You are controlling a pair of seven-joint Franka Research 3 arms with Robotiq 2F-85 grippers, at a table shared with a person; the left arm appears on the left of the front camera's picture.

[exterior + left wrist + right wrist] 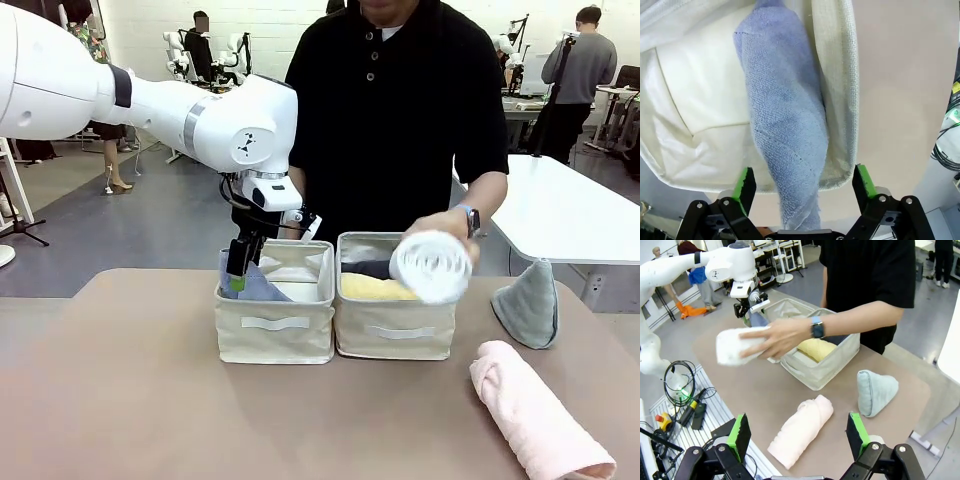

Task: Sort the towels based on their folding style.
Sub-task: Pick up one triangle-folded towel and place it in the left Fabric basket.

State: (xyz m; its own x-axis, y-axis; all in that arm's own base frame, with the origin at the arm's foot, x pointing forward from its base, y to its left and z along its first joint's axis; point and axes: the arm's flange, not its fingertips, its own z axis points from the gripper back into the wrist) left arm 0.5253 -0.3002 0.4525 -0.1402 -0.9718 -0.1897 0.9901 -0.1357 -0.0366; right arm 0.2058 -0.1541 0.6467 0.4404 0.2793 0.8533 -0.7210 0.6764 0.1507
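lavender-blue cone towel [785,125] is lying in the left basket [275,325], along its left wall, with one end poking up over the rim. left gripper [237,285] hangs right over that end, jaws spread wide. in the left wrist view the towel runs up the middle between the green pads [746,186] with a gap on each side, so no grip.

white roll [432,265] is in the person's hand [777,337], held in the air at the near right edge of the right basket [395,335]. inside that basket: yellow roll [372,288], with the dark grey roll [368,268] just behind it on the far side.

grey-green cone [530,305] stands tip up on the table [130,400], right of the right basket and apart from it. pink roll [535,415] lies flat nearer than the cone, at the near right.

right gripper [799,425] is above the near right of the table, jaws wide and empty, with the pink roll below it.
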